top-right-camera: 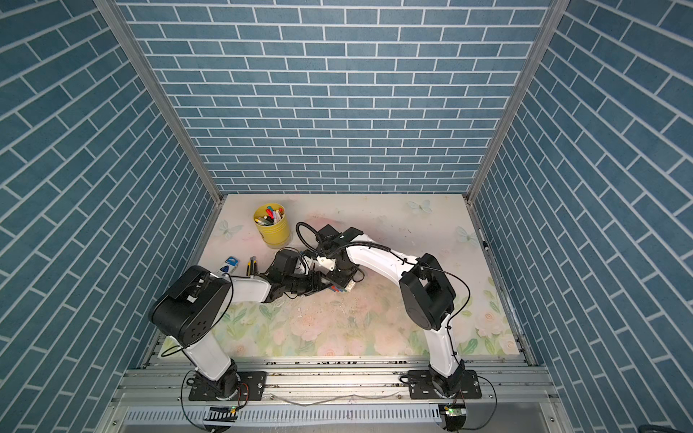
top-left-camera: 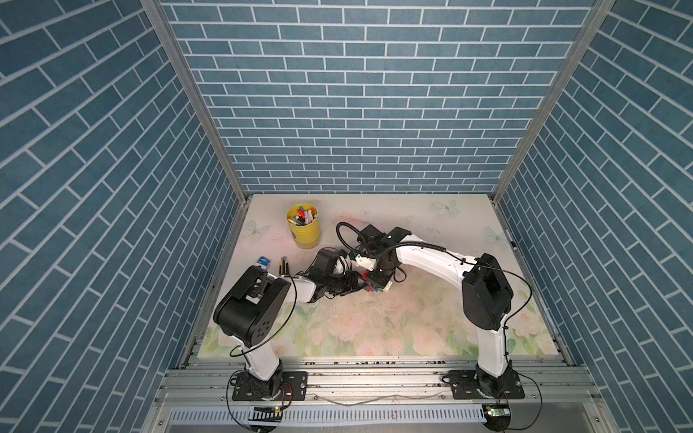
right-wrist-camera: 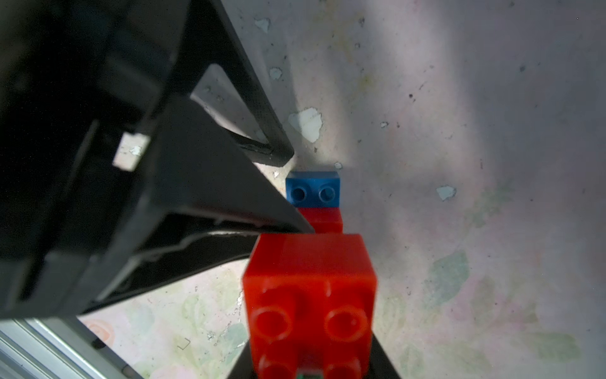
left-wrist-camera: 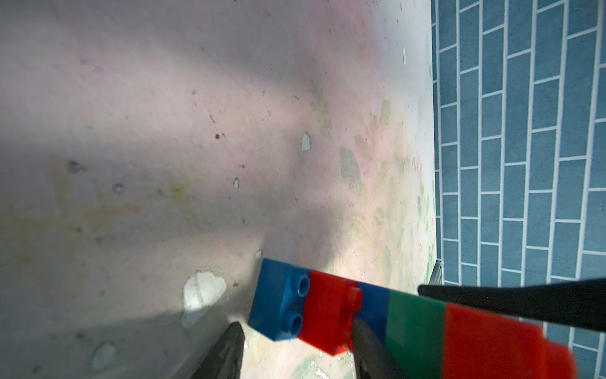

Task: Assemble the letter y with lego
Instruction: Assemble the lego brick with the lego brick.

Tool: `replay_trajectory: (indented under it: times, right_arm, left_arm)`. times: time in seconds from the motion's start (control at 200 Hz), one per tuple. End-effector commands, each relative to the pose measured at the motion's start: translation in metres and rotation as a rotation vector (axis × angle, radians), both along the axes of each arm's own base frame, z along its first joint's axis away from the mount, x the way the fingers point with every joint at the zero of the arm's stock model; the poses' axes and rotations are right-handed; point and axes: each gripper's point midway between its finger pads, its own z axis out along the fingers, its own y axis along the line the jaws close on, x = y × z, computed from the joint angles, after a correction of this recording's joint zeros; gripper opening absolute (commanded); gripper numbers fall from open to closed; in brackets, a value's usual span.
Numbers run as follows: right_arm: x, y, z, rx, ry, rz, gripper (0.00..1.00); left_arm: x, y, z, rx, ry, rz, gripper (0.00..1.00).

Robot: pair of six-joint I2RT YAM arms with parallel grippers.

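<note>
Both arms meet mid-table (top-left-camera: pixel 412 318), five o'clock from the yellow marker cup (top-left-camera: pixel 304 228). The lego Y (left-wrist-camera: pixel 413 325) runs nine-to-three. The right gripper (top-left-camera: pixel 377 281) is clamped on the red arm brick (right-wrist-camera: pixel 308 288) at the three o'clock end. The blue tail brick (left-wrist-camera: pixel 278 298) points to nine, into the left gripper (left-wrist-camera: pixel 296 325), whose parted fingers (left-wrist-camera: pixel 226 354) bracket it without visibly squeezing. The left arm is nearer the tail, so I'd expect any press from there.

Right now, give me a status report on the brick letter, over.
Right pincer shut on brick letter. Left pincer straddles its tail end, grip unclear. Yellow cup stands apart.
</note>
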Motion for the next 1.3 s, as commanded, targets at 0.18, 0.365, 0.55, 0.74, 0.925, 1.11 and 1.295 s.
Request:
replay_trajectory:
  times: [0.18, 0.365, 0.55, 0.74, 0.925, 1.11, 1.295]
  right_arm:
    - [-0.004, -0.007, -0.02, -0.05, 0.014, -0.004, 0.26]
    - [-0.003, -0.007, -0.018, -0.045, 0.014, -0.005, 0.26]
    - [-0.004, -0.007, -0.018, -0.045, 0.019, -0.003, 0.26]
    - [-0.004, -0.006, -0.017, -0.046, 0.019, -0.002, 0.26]
    - [-0.005, -0.003, -0.016, -0.032, 0.025, -0.003, 0.26]
    - [-0.007, -0.003, -0.014, -0.024, 0.032, -0.003, 0.26]
    - [-0.009, -0.005, -0.017, -0.027, 0.038, -0.002, 0.26]
  left_arm:
    - [-0.065, 0.071, -0.086, 0.373, 0.313, 0.086, 0.57]
    - [-0.062, 0.071, -0.079, 0.366, 0.301, 0.089, 0.57]
    - [-0.058, 0.072, -0.072, 0.359, 0.288, 0.096, 0.58]
    - [-0.055, 0.072, -0.06, 0.348, 0.267, 0.098, 0.59]
    - [-0.054, 0.071, -0.055, 0.339, 0.261, 0.098, 0.6]
    - [-0.051, 0.065, -0.048, 0.288, 0.24, 0.095, 0.62]
    - [-0.047, 0.058, -0.042, 0.226, 0.215, 0.101, 0.63]
